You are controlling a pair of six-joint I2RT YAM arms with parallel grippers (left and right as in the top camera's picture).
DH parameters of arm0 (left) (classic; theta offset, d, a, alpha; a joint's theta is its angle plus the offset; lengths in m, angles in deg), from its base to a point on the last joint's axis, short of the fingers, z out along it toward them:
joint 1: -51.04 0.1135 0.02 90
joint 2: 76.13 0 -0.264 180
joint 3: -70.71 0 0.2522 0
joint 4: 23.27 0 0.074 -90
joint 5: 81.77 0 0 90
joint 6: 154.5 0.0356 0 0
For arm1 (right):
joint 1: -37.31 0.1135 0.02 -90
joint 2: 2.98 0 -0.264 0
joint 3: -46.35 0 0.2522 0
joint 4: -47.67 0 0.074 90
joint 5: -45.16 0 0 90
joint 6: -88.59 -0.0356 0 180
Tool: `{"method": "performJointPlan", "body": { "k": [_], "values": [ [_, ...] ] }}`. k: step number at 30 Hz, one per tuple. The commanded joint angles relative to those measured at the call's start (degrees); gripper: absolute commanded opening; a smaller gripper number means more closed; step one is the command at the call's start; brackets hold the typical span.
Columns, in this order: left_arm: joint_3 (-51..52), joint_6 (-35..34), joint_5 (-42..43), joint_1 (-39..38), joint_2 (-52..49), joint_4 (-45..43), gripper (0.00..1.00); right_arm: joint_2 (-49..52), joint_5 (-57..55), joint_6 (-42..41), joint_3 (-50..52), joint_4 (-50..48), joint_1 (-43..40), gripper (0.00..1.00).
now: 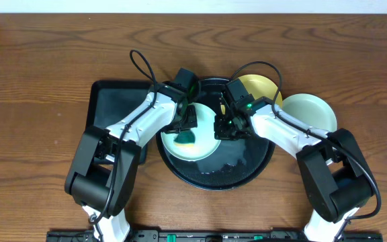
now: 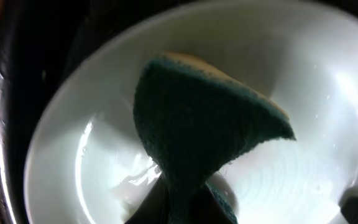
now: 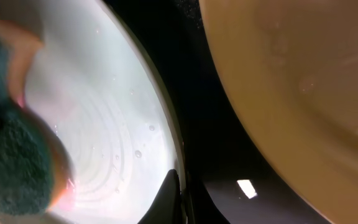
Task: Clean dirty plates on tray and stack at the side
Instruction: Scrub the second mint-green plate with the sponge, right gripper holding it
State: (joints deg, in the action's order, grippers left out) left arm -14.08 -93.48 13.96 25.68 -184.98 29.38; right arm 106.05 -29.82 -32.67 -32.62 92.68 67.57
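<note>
Three plates in sight, one of them inside the round black tray [image 1: 250, 169]: a pale mint plate [image 1: 205, 146] directly beneath the left gripper [image 1: 189, 125] and reaching as far as the tip of the right gripper [image 1: 224, 129].

Left gripper clamped on a green sponge [image 1: 185, 138], pinched at its near end between dark fingers [image 2: 149, 208] and pressed down into the plate's bowl [image 2: 309, 74]. Yellow backing showing along the sponge's far edge, green face toward the gripper.

Right gripper at the plate's rim, on the side away from the left gripper, with one dark finger [image 3: 169, 194] lying against the rim's inner edge. Other finger just outside the rim, faint against the black tray, and the gripper is shut. Droplets and faint wet rings on the plate just ahead of that finger, the sponge farther across.

Just behind the right gripper, a pale yellow plate [image 1: 262, 87] overlapping the tray's rim. Outboard of the right gripper, a second mint plate [image 1: 312, 111] on the bench [image 1: 32, 101], just beside the yellow one.

Outboard of the left gripper, a rectangular black tray [image 1: 111, 101], partly under that arm. Wet sheen on the round tray's floor, nearer the robot than both grippers.
</note>
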Motion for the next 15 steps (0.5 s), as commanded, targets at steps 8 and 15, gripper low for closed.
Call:
{"method": "performJointPlan", "body": {
  "k": [8,15],
  "values": [
    [-1.1,12.8,9.2,-0.4,-0.4,-3.4,0.07,0.8,-1.0,0.2,-0.6,0.3,0.1,0.01],
    [-1.1,20.9,8.9,-1.1,-0.4,-3.7,0.07,0.8,-1.0,0.2,-0.6,0.2,0.2,0.01]
  ]
}}
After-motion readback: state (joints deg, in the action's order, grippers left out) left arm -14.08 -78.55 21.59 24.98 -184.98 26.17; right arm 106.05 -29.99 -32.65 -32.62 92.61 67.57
